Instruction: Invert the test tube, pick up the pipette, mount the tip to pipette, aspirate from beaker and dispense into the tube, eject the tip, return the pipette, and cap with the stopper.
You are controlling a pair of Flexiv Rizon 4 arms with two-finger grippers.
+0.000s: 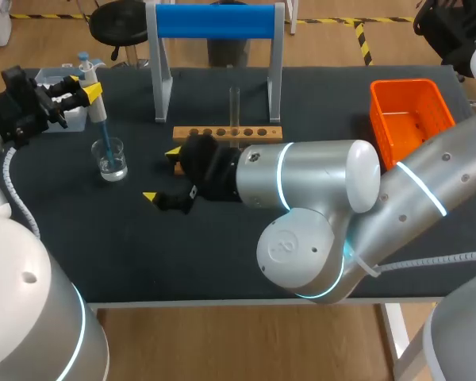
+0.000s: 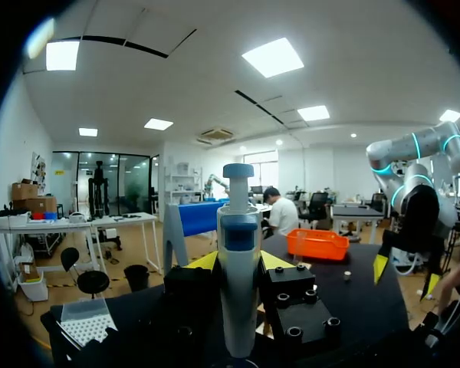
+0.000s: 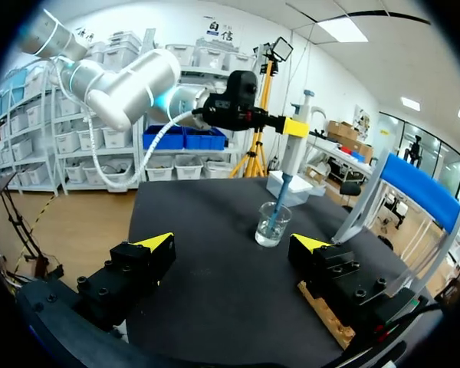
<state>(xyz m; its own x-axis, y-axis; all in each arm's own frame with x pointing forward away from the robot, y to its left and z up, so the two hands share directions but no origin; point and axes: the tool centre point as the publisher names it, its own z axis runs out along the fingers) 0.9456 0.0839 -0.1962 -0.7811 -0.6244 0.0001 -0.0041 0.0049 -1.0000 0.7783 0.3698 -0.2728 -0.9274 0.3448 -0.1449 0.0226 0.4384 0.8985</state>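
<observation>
Pipette (image 1: 90, 83) clamped upright in my left end effector (image 1: 92, 92), fingers pressing it from both sides, and its blue tip (image 1: 103, 135) dips down into the beaker (image 1: 111, 159). My right end effector (image 3: 234, 244) gapes wide, holding nothing, well above the surface (image 1: 79, 238); the beaker sits ahead of it, apart. Tube (image 1: 234, 107) stands upright in the rack (image 1: 258, 133), just beside that end effector.

Holding left gripper (image 1: 93, 91) level at the far left of the bench (image 1: 127, 254), jaws pinching the pipette (image 1: 86, 77) from both sides. Moving right arm (image 1: 325, 178) stretched across past the middle, wrist level, right gripper (image 1: 162, 175) well above the bench, jaws spread wide.
</observation>
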